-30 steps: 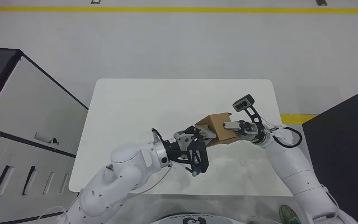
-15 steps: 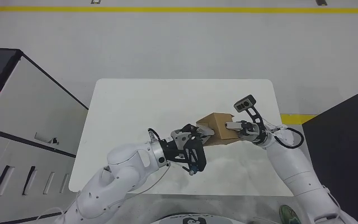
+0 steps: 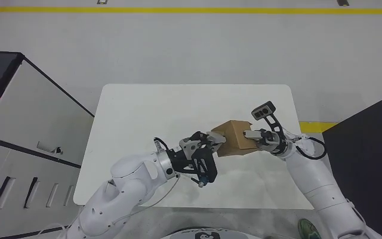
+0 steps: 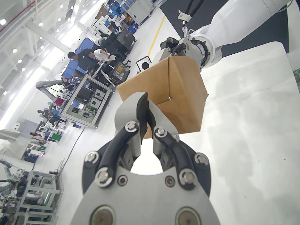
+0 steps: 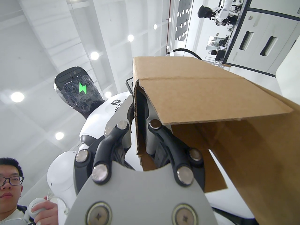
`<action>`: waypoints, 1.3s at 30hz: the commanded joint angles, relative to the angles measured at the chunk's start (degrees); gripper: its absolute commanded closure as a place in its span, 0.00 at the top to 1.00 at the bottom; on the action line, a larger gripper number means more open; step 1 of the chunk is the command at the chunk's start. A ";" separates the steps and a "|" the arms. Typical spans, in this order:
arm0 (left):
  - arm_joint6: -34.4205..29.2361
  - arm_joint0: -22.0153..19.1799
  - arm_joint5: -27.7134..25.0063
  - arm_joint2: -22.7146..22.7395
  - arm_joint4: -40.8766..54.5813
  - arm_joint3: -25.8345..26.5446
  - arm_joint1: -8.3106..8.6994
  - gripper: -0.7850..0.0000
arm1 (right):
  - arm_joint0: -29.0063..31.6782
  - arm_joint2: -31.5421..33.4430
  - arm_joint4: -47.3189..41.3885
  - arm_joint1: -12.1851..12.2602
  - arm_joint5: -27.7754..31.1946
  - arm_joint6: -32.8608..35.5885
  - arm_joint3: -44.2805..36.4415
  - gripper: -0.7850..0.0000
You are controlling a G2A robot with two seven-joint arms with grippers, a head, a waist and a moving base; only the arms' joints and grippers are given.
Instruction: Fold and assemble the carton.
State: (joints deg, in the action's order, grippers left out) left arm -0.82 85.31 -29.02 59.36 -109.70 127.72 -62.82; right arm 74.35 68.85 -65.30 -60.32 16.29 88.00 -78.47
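1. The brown, box-shaped cardboard carton (image 3: 234,137) hangs over the right front part of the white rectangular tabletop (image 3: 149,119). It is held by the right arm, and its shadow lies on the surface under it.
2. In the top view its long axis runs roughly across the tabletop, from one gripper to the other. One end points toward the left arm and the other toward the right arm.
3. The end facing the right arm is open. The right wrist view looks in at the brown hollow past a loose flap (image 5: 211,99) that juts out over the opening.
4. The right gripper (image 5: 140,118) is clamped on the side wall of that open end. One finger is inside the carton, the other is outside, and the cardboard edge is pinched between them.
5. The left gripper (image 4: 145,108) is at the opposite end. Its fingers are drawn narrow and stand in front of the carton without gripping it, and a strip of cardboard shows between the pads.
6. The faces turned toward the left arm are closed, with a crease running down between two of them.
7. A grey metal cabinet (image 3: 36,113) stands on the floor off the tabletop's left side, and a yellow floor line (image 3: 191,9) runs beyond the far edge.
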 commanded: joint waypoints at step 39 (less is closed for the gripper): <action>9.68 7.55 -2.45 13.99 9.83 2.88 1.88 1.00 | -0.23 -0.76 -10.07 3.08 -0.01 0.00 0.16 0.00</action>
State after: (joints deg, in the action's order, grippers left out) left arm 8.67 92.77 -31.26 73.10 -100.08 130.61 -60.99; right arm 74.26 68.26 -74.85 -57.35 16.28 88.00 -78.39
